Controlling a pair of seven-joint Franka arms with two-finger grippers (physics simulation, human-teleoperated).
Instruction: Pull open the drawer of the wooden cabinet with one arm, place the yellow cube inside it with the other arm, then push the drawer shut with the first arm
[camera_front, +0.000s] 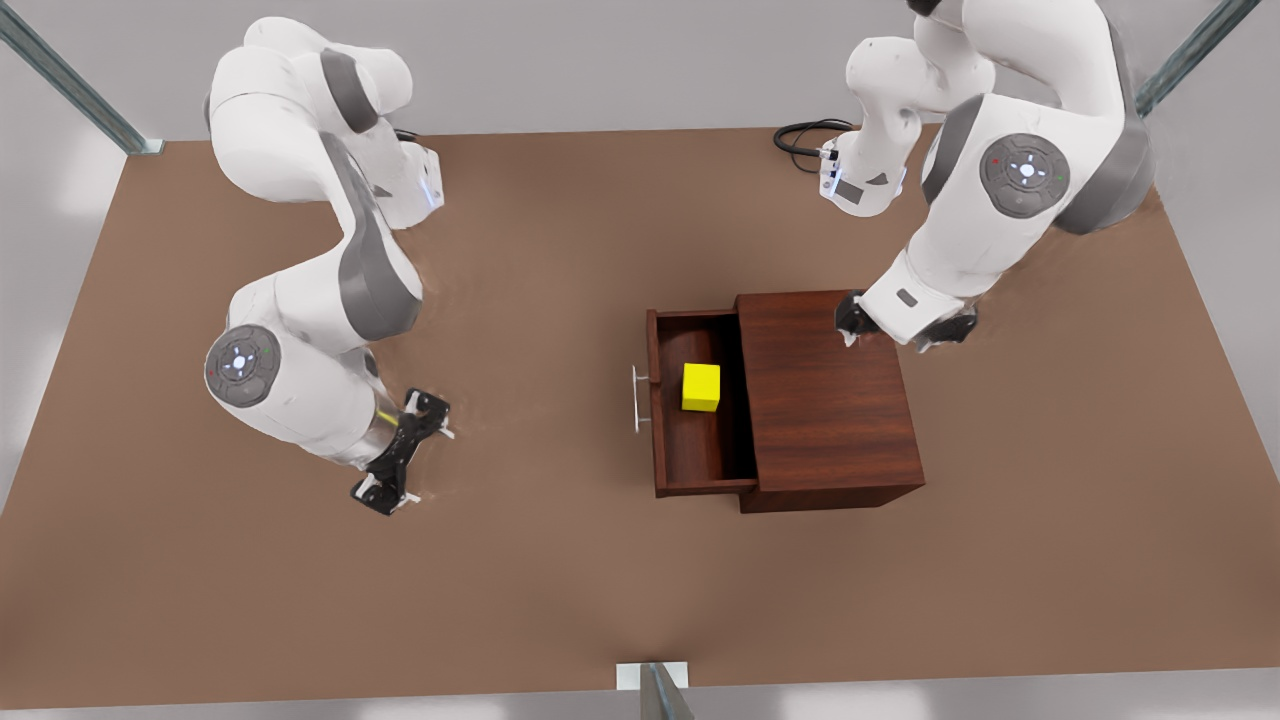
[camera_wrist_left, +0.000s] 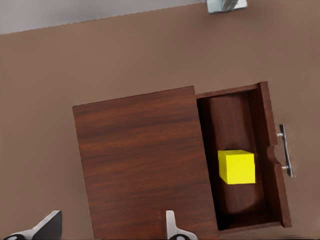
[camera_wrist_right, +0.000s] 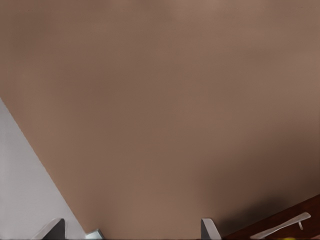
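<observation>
Matte brown table (camera_front: 560, 560); grained wooden cabinet (camera_front: 830, 400), drawer (camera_front: 700, 450) open, glossy yellow cube (camera_front: 701, 387) inside. Left gripper (camera_front: 902, 332) over the cabinet, right gripper (camera_front: 410, 455) at the front view's left, both spread wide, empty.

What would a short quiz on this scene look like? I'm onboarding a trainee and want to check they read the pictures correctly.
1. True or false: the yellow cube lies inside the pulled-out drawer.
2. The left gripper hovers over: A) the drawer, B) the wooden cabinet, C) bare table.
3. Fill in: the right gripper, out in front of the drawer's handle, has its fingers ___.

Key: 1 true; 2 B; 3 open.
</observation>
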